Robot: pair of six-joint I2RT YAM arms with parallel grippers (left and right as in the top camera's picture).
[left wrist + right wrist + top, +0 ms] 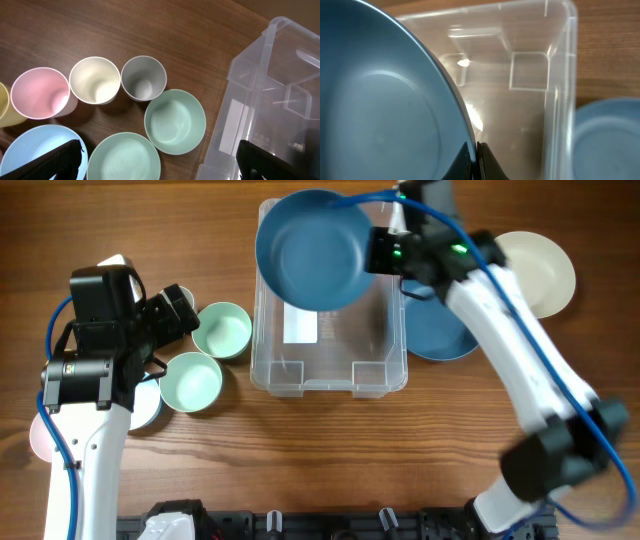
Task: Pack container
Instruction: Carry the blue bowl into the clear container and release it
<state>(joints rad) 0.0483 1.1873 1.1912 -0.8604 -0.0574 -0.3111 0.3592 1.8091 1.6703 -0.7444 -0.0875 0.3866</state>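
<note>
fingers (490, 170) of the right gripper (476, 156) are pressed shut on the rim of a dark blue bowl (385, 115), holding it over the far left corner of the container (385, 375). from overhead, part of the bowl overhangs the tub's edge. whether bowl and tub touch cannot be told. the container, a clear plastic tub, stands on the wooden table (320, 450) between the two arms, and a white label (300, 328) shows through its base. just beside its right wall lies a blue plate (445, 335), partly under the right arm, with a cream plate (545, 270) beyond it.

on the other side, the left gripper (175, 310) hangs above a cluster of crockery. its fingers (65, 160) are spread wide apart and grip nothing. in the wrist view a mint green bowl (175, 120) sits near the container's wall, and a second green bowl (125, 157) sits just beside that one. behind them a pink cup (40, 92), a cream cup (95, 80) and a grey cup (143, 77) stand upright in a row. a light blue plate (30, 150) lies at the lower left.
</note>
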